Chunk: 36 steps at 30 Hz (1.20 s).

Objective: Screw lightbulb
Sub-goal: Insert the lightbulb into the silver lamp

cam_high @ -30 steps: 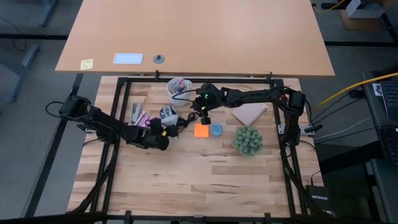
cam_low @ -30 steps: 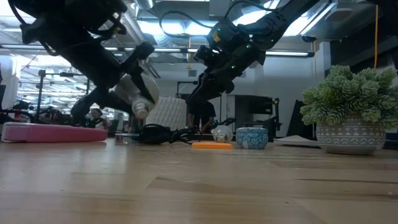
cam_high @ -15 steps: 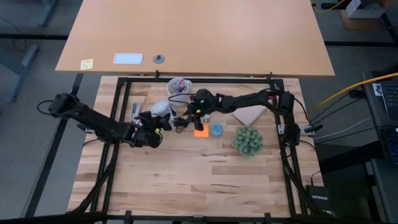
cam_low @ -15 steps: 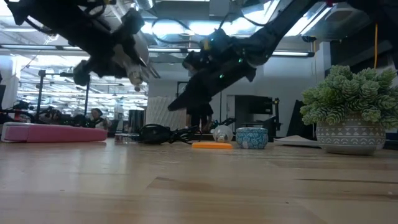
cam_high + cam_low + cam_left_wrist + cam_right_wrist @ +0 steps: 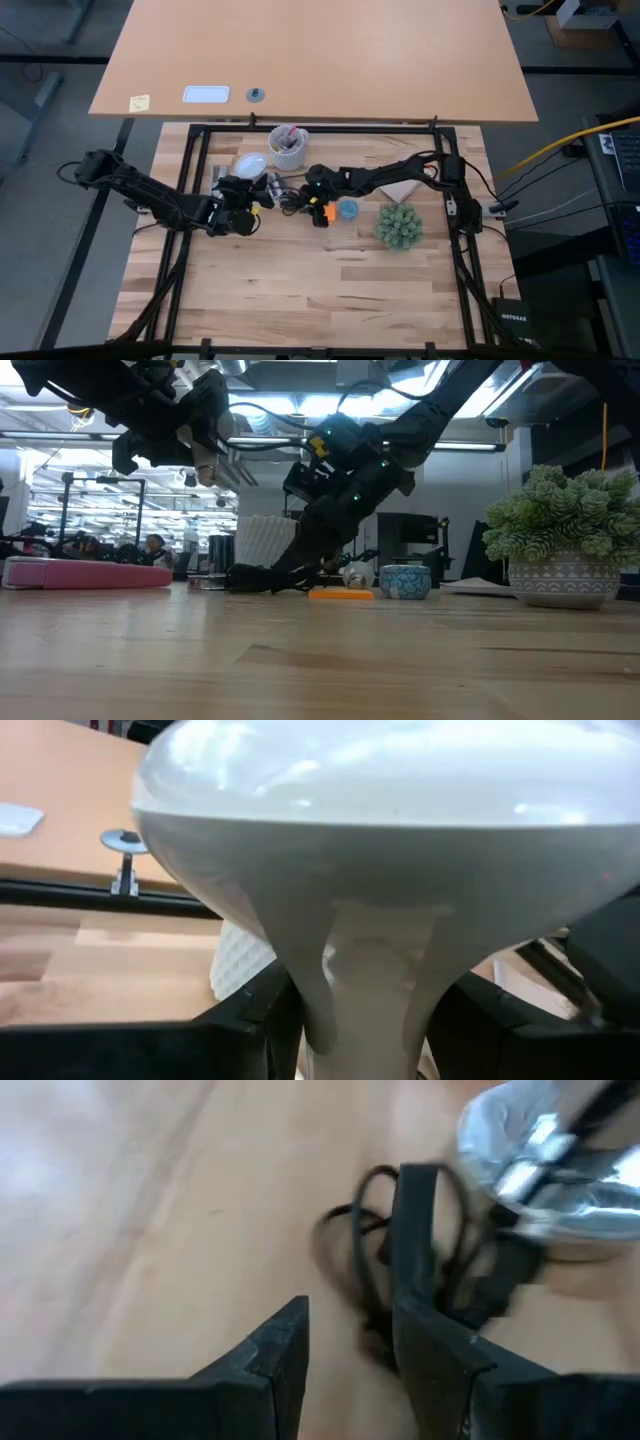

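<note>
the lightbulb (image 5: pixel 251 163) is small, white and frosted, a round dome narrowing funnel-like to a slim greyish base (image 5: pixel 368 982). it is held clear of the table, clamped at its neck between the left gripper's (image 5: pixel 365 1020) dark fingers (image 5: pixel 262 1010). in the high view its dome points toward eleven o'clock.

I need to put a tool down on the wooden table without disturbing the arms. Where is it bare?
The whole near half of the table, in front of the plant and both grippers, is bare. The far strip is crowded: pen cup, lightbulb in the left gripper, cord, right gripper, sticky note.
</note>
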Tool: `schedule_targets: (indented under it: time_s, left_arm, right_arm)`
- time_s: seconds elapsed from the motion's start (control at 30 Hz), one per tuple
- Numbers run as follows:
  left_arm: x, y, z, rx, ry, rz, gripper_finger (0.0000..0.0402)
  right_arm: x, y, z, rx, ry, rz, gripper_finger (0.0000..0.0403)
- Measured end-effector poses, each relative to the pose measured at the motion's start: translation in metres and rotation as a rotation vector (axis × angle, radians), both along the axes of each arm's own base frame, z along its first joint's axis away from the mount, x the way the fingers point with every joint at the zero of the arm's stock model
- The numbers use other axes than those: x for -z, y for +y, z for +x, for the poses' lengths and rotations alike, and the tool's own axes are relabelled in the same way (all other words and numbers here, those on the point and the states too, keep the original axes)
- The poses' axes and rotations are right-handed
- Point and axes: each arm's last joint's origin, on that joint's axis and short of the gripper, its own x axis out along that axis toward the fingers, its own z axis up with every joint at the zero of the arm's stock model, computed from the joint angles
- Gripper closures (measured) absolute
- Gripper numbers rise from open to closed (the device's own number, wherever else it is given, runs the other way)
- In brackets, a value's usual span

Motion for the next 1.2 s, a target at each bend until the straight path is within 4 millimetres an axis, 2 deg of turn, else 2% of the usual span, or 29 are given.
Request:
schedule_targets:
  time_s: [0.1, 0.27, 0.4, 0.6, 0.93, 1.07, 1.2]
  left_arm:
    - [0.000, 0.000, 0.000, 0.001, 0.023, 0.013, 0.0245]
    - [0.000, 0.000, -0.001, -0.003, 0.050, 0.031, 0.0245]
    - [0.001, 0.000, -0.002, -0.008, 0.064, 0.040, 0.0246]
    - [0.001, 0.001, -0.002, -0.026, 0.072, 0.061, 0.0244]
    - [-0.001, 0.002, -0.004, -0.103, 0.067, 0.125, 0.0243]
    - [-0.002, 0.002, -0.004, -0.118, 0.066, 0.137, 0.0243]
    - [-0.002, 0.002, -0.005, -0.131, 0.066, 0.148, 0.0243]
  right_arm:
    - [0.009, 0.016, -0.004, -0.037, 0.068, 0.018, 0.0260]
    - [0.009, 0.037, -0.004, -0.079, 0.103, 0.009, 0.0260]
    - [0.009, 0.047, -0.004, -0.100, 0.099, 0.004, 0.0260]
    - [0.000, 0.045, -0.005, -0.069, 0.088, 0.003, 0.0260]
    - [-0.051, 0.040, -0.011, -0.036, -0.037, -0.042, 0.0260]
    - [-0.066, 0.037, -0.006, 0.008, -0.149, -0.154, 0.0260]
    - [-0.068, 0.027, 0.005, 0.065, -0.276, -0.256, 0.0260]
